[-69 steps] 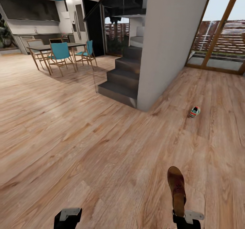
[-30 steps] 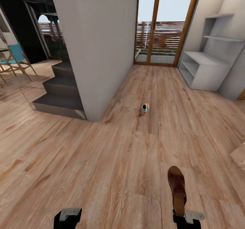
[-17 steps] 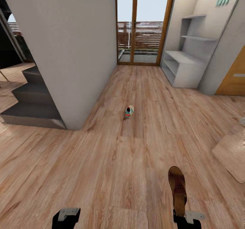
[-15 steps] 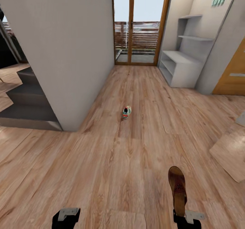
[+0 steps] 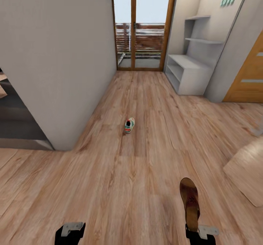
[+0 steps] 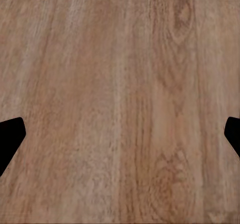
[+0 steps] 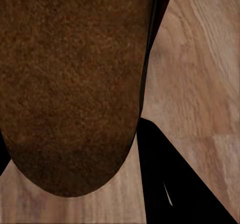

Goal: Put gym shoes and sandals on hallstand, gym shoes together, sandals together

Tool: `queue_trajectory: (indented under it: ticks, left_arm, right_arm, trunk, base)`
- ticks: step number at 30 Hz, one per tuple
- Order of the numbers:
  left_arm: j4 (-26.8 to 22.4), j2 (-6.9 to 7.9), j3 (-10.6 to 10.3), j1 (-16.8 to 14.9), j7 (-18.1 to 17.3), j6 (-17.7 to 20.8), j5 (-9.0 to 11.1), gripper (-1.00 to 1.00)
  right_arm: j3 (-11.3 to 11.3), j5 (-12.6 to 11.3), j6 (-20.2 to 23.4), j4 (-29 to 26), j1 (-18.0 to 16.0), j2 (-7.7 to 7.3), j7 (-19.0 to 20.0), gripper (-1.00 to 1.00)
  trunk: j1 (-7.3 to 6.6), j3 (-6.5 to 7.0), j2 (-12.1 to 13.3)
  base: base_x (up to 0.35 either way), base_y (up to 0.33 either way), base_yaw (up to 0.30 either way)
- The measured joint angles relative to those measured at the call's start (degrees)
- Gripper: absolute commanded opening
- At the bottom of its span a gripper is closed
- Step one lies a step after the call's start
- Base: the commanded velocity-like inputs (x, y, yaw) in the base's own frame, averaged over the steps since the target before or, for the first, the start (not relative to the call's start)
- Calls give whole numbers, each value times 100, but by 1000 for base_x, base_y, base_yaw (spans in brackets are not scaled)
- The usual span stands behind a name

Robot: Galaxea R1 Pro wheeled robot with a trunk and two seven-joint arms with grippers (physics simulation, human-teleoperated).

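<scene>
1. The right gripper [image 5: 192, 234], at the near right of the head view, has its jaws closed on the heel end of a brown sandal [image 5: 189, 203], which points away from the robot above the corridor floor [image 5: 153, 154].
2. The right wrist view shows the sandal's [image 7: 70, 84] brown sole close up, with a dark finger [image 7: 175, 184] beside it.
3. The left gripper [image 5: 70, 234] sits at the near left; its jaws are spread apart and hold nothing, with bare floor [image 6: 120, 104] between the fingertips [image 6: 10, 136].
4. One gym shoe [image 5: 128, 125] lies on the floor farther ahead, well apart from both grippers.
5. The hallstand [image 5: 190, 75] stands at the far right, beside a glass door [image 5: 140, 26].
</scene>
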Motion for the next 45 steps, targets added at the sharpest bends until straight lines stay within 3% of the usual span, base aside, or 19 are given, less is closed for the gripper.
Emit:
queue_trajectory:
  ticks: [11, 45]
  left_arm:
    - [0, 76, 239, 0, -6, -8, 9, 100]
    - [0, 76, 252, 0, -8, -10, 9, 100]
  right_arm:
    - [7, 1, 0, 8, 0, 15, -7, -100]
    - [1, -6, 5, 9, 0, 14, -17, -100]
  trunk:
    - [0, 0, 0]
    - [0, 0, 0]
  base:
    - [336, 0, 0]
    - [336, 0, 0]
